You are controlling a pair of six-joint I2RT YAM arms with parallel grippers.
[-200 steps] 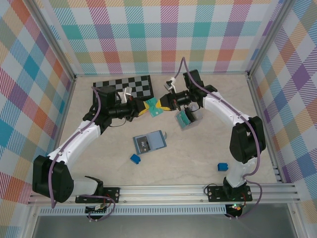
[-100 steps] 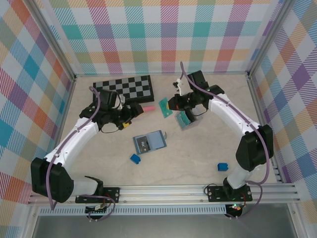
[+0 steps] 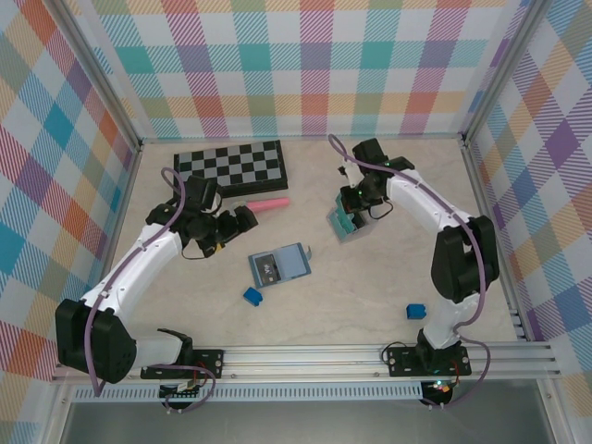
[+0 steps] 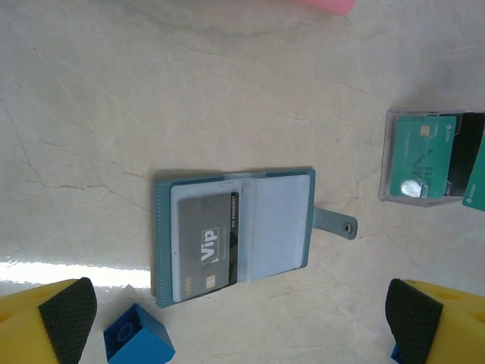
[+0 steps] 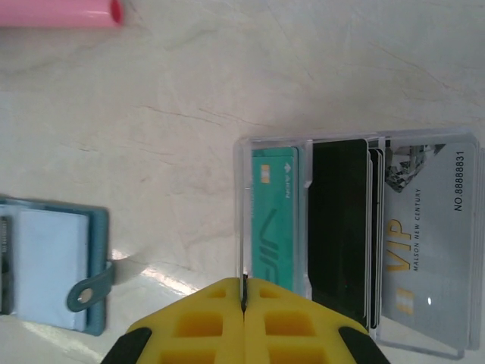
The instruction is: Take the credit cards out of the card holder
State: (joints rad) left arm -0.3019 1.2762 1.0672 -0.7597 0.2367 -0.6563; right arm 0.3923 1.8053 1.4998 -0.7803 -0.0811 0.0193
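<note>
Table [image 3: 370, 296]: left jaws wide, empty; right jaws closed.

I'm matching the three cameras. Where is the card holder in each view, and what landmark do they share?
Top external: card holder lies open near the picture's middle.
Left wrist: card holder mid-frame, grey card in its left half.
Right wrist: card holder cut off at the left edge, strap tab pointing right.
Shared landmark: the clear card box, right of the holder in all three.
</note>
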